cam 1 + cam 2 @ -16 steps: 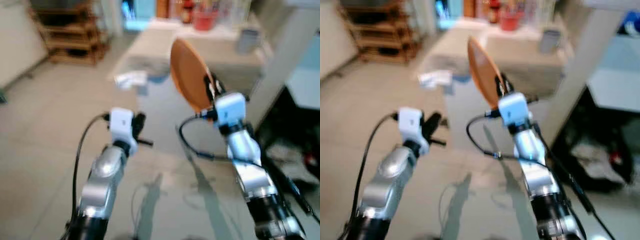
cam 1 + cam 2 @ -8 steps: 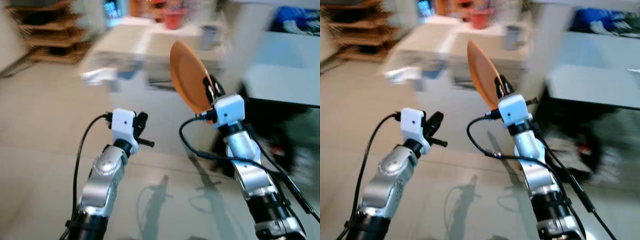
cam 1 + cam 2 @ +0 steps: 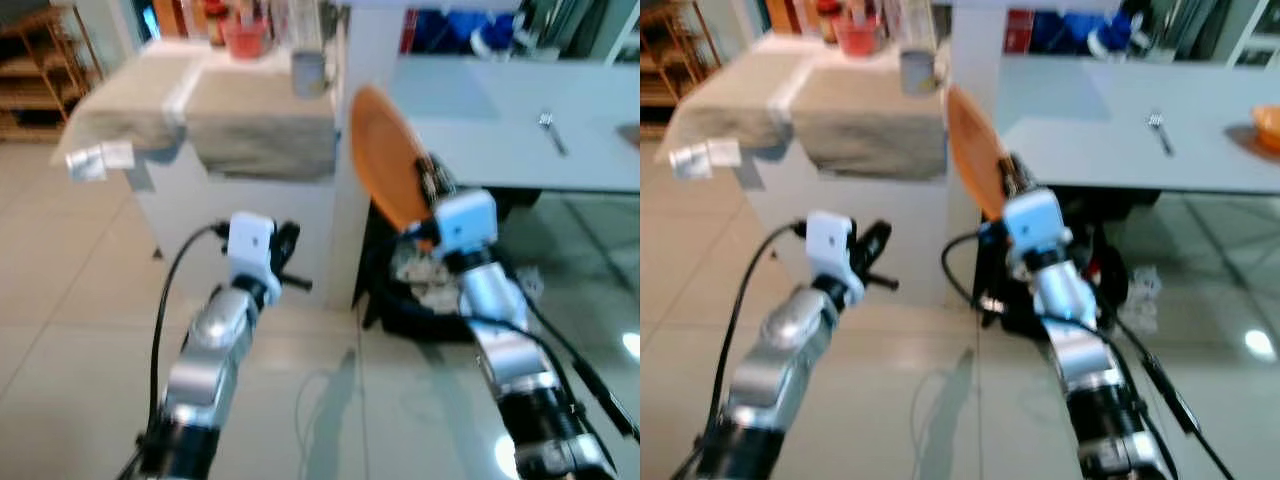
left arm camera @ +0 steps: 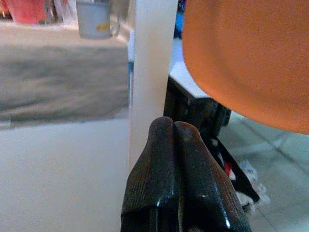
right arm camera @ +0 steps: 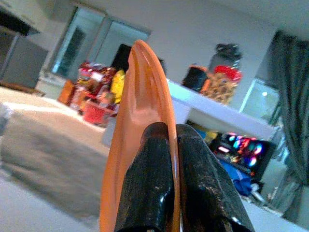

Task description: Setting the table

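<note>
My right gripper (image 3: 428, 186) is shut on the rim of an orange plate (image 3: 385, 155), which it holds on edge, raised in front of me; the plate (image 5: 136, 125) sits pinched between both black fingers (image 5: 147, 193). Ahead on the right stands a pale grey table (image 3: 500, 140) with a fork (image 3: 550, 130) lying on it and an orange dish (image 3: 1267, 128) at its far right edge. My left gripper (image 3: 290, 245) is shut with nothing in it, held out at chest height to the plate's left; its fingers (image 4: 166, 169) press together.
A white counter draped with a beige cloth (image 3: 200, 110) stands ahead on the left, carrying a grey mug (image 3: 308, 70) and a red pot (image 3: 245, 38). A white pillar (image 4: 149, 72) separates counter and table. Dark clutter (image 3: 420, 290) lies under the table. Wooden shelves (image 3: 35, 60) stand far left.
The camera has swung right and moved closer, bringing the grey table into view. Both arms keep their pose, with the plate still held on edge.
</note>
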Controlling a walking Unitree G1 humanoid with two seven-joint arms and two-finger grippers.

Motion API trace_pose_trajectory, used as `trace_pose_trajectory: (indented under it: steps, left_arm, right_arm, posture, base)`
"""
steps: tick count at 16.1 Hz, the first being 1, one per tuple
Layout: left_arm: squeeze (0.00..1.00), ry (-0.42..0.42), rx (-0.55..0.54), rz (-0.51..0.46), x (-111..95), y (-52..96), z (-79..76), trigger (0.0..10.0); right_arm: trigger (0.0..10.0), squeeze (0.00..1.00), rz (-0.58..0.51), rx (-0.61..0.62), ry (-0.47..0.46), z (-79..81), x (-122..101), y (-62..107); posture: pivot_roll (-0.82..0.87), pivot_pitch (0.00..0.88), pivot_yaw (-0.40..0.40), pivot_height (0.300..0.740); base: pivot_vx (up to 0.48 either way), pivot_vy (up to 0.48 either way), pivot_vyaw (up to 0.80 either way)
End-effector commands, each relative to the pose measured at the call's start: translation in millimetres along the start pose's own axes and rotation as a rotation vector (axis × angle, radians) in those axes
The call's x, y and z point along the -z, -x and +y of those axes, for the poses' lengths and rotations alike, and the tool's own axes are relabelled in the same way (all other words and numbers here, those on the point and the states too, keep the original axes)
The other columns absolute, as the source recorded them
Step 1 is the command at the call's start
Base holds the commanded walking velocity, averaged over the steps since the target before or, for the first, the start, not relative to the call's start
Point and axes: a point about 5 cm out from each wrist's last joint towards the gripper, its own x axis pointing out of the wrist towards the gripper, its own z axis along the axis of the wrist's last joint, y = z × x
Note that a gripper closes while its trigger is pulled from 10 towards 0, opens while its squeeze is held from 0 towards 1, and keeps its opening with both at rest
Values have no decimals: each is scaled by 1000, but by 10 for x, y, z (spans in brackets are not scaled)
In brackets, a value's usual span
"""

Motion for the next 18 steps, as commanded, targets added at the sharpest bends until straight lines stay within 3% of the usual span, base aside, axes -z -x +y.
trace_pose_trajectory:
  steps: [1,18]
  left_arm:
    - [0,-6,-26,18,38,23,73,10000]
    - [0,-22,-70,10,30,-43,91,10000]
  right_arm:
    - [0,0,-71,-11,-7,47,-134,-67]
    - [0,0,-48,-20,10,12,-61,-38]
  posture:
    - [-73,0,25,736]
    - [-83,0,27,736]
  base:
    - [262,-401,0]
    - [283,-384,0]
